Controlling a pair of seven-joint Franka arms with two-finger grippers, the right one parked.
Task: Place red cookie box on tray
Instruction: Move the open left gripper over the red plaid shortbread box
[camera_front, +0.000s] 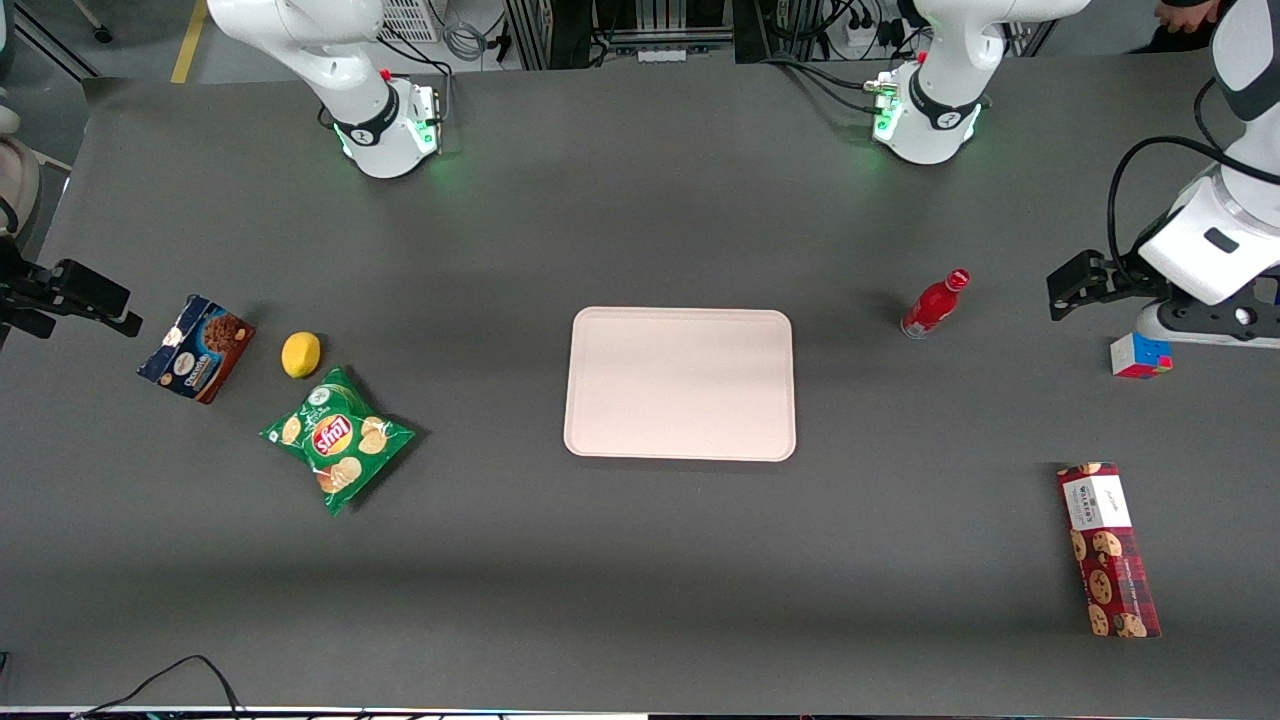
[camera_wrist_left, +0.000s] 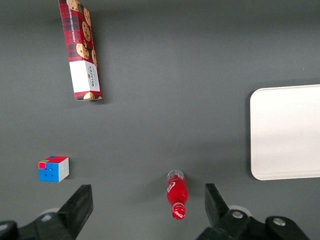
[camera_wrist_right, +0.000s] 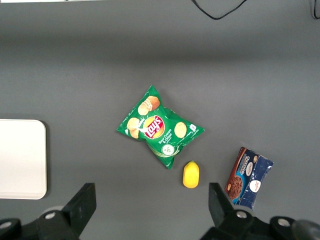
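Note:
The red cookie box (camera_front: 1108, 548) (camera_wrist_left: 81, 50) lies flat on the dark table toward the working arm's end, close to the table's front edge, its white label end pointing away from the front camera. The pale pink tray (camera_front: 680, 385) (camera_wrist_left: 287, 130) sits empty at the table's middle. My left gripper (camera_front: 1064, 290) (camera_wrist_left: 147, 194) hangs open above the table, with nothing between its fingers. It is farther from the front camera than the box and well apart from it.
A red bottle (camera_front: 934, 304) (camera_wrist_left: 177, 195) stands between the gripper and the tray. A colour cube (camera_front: 1140, 355) (camera_wrist_left: 52, 169) rests just below the gripper's arm. Toward the parked arm's end lie a green chips bag (camera_front: 338, 438), a lemon (camera_front: 301, 354) and a blue cookie box (camera_front: 196, 348).

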